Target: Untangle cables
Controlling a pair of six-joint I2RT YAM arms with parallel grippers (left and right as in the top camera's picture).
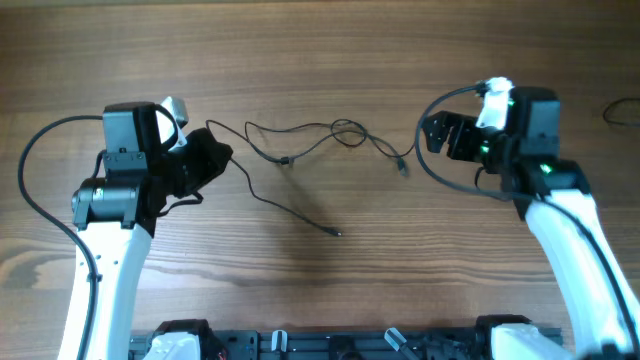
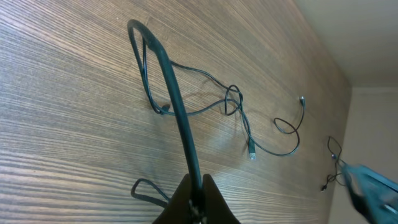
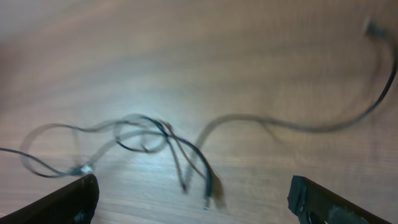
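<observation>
Thin dark cables (image 1: 300, 140) lie strung across the wooden table between my two arms, with a small knot of loops (image 1: 346, 131) right of the middle. One loose end (image 1: 336, 232) trails toward the front. My left gripper (image 1: 214, 152) is shut on the left end of a cable (image 2: 177, 112), which arches up from the fingertips (image 2: 198, 186) in the left wrist view. The knot (image 2: 233, 99) and a plug end (image 2: 252, 152) show beyond. My right gripper (image 1: 432, 140) is open above the cables' right part (image 1: 402, 168). In the blurred right wrist view its fingers (image 3: 68, 202) stand wide apart, with a plug end (image 3: 208, 198) below the knot (image 3: 158, 130).
Another thin dark cord (image 1: 620, 105) lies at the far right edge of the table, also seen as a cord (image 2: 336, 163) in the left wrist view. The arms' thicker black cables (image 1: 40, 160) loop beside each arm. The robot base (image 1: 340, 345) runs along the front edge.
</observation>
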